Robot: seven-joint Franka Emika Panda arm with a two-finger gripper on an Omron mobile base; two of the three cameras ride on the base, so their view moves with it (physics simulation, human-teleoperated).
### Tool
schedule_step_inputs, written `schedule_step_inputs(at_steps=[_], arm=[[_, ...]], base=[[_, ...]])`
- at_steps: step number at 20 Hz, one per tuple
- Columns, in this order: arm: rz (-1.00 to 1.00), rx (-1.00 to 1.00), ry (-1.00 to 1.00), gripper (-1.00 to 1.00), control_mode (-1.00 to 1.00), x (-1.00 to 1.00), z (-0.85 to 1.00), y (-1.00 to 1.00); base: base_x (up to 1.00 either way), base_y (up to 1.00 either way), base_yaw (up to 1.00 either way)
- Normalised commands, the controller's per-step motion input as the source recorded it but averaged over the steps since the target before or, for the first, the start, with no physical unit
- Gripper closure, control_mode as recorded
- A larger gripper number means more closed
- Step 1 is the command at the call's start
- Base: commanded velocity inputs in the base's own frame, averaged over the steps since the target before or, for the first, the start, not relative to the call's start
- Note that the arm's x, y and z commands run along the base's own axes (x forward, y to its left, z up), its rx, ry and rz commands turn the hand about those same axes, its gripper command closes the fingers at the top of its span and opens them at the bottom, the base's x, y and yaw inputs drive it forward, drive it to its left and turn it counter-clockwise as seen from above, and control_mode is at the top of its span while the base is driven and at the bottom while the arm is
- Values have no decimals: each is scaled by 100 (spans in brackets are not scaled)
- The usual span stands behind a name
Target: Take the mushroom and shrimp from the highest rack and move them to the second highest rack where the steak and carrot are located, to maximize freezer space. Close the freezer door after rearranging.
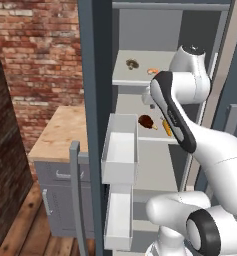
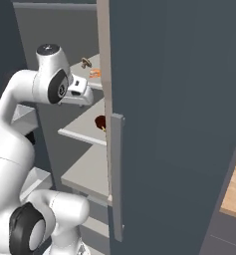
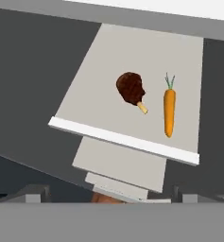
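- Brown mushroom (image 1: 132,64) and shrimp (image 1: 152,71) sit untouched on the highest rack (image 1: 121,80).
- End effector (image 2: 82,92): grip state unclear.
- Risk: reaching in, the arm could knock the steak (image 3: 131,88) or carrot (image 3: 169,111) below.

Left base view: behind arm's left, facing open freezer. Right base view: behind arm's right, door (image 2: 174,124) close in front. Hand view: near, looking down. All share steak (image 1: 146,121) (image 2: 100,121) (image 3: 131,89) rack (image 3: 125,141).
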Motion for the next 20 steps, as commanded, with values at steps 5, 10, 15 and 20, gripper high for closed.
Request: schedule_step_inputs(at_steps=[5,10,15,20], arm=[[-21,0,-31,-100,-100,23,89,2],[-22,-1,-12,-100,-100,19,49,-1],[-7,0,0,-100,-100,40,12,-8],[0,0,0,-100,-100,49,1,-29]], base=[[0,0,0],[0,0,0],[0,0,0],[0,0,0]])
